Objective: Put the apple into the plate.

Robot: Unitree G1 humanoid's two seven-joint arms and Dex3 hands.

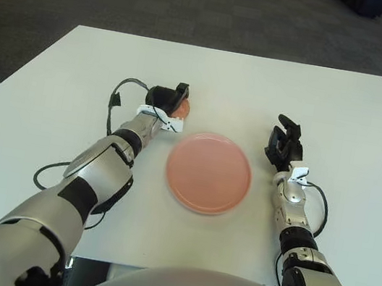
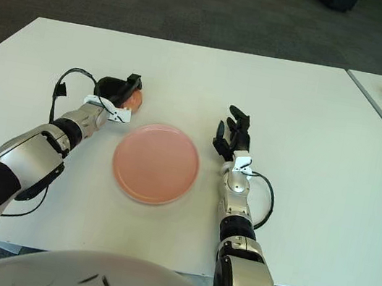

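dark carpet surrounds my white table (image 1: 330,100), and on it the pink plate (image 1: 208,173) sits in the middle. my left hand (image 1: 167,99) is just beyond the plate's far-left edge, its black fingers curled over the apple (image 1: 182,108), gripping it there beside the plate, not in it. my right hand (image 1: 283,144) shows to the plate's right, fingers loosely extended, holding nothing.
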